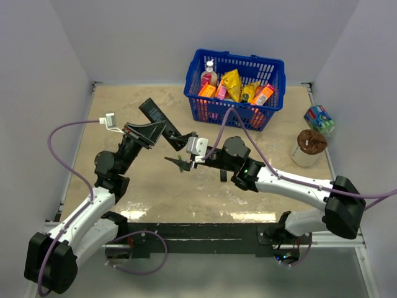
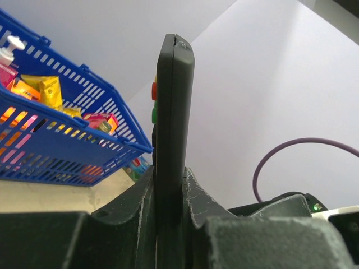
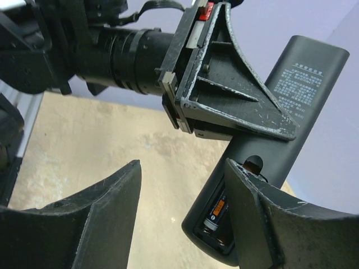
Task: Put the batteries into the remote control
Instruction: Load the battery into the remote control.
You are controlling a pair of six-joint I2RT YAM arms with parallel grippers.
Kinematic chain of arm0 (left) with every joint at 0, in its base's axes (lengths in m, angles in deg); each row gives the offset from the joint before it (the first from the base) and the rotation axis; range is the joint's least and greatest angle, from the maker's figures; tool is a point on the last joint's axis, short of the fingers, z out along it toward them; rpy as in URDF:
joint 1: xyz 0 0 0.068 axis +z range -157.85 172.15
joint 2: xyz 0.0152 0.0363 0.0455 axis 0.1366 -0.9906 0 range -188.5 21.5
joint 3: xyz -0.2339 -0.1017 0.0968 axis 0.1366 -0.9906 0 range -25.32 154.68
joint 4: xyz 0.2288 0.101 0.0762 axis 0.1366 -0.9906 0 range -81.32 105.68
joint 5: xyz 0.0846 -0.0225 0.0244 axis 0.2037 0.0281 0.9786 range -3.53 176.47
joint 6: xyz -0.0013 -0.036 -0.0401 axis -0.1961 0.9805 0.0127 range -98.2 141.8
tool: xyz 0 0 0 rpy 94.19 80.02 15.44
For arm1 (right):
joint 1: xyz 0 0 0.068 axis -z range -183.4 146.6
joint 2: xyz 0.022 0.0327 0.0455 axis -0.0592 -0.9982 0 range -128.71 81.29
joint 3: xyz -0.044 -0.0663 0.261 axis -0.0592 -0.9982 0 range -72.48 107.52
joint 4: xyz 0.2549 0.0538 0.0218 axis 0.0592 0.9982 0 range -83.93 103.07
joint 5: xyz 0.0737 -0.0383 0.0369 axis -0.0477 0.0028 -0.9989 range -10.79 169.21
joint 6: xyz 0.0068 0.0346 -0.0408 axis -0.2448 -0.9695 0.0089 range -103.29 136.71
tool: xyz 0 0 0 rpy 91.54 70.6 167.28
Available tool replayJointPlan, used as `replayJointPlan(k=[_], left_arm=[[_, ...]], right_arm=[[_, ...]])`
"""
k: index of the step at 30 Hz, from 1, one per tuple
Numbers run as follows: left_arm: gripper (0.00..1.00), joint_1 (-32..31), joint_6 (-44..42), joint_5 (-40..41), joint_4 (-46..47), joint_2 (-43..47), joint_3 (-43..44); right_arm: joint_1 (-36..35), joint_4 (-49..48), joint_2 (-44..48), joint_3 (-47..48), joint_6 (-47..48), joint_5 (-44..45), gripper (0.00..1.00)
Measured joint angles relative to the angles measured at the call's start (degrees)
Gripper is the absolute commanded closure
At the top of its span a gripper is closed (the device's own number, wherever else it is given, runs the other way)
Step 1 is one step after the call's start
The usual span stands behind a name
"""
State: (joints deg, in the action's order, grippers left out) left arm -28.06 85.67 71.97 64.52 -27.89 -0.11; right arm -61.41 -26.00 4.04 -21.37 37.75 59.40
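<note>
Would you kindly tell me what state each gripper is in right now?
Left gripper: closed on the remote control.
Right gripper: open, holding nothing.

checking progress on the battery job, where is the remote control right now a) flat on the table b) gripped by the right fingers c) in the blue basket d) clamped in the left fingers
d, the left wrist view shows the remote control standing edge-on between the left fingers, which are closed on its two faces.
</note>
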Motion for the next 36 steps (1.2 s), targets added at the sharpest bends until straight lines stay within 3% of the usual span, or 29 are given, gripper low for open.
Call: replayJointPlan(k=[7, 19, 26, 29, 34, 36], left_arm=[[1.0, 0.2, -0.11, -0.55, 2.58, 0.13, 0.0], [1.0, -0.79, -6.73, -3.63, 2.82, 4.7, 0.0], [1.0, -0.87, -10.08, -4.85, 2.21, 4.66, 0.0], [1.0, -0.87, -12.02, -5.16, 1.22, 4.68, 0.0], [1.0, -0.87, -17.05, -4.11, -5.27, 5.49, 0.02], [1.0, -0.83, -19.98, -2.51, -9.86, 6.38, 0.07]], right_arm=[[0.35, -4.39, 0.5, -0.33, -4.15, -1.66, 0.38], [-0.5, 18.43, 7.28, 7.04, -6.01, -3.72, 0.35], [-0.55, 23.98, 13.62, 6.54, -8.7, -0.72, 0.35], [-0.59, 24.72, 15.43, 6.51, -10.8, 2.05, 0.28], [-0.63, 26.97, 15.47, 6.49, -17.03, 12.48, 0.02], [-0.57, 28.79, 14.84, 6.49, -20.02, 17.29, 0.02]])
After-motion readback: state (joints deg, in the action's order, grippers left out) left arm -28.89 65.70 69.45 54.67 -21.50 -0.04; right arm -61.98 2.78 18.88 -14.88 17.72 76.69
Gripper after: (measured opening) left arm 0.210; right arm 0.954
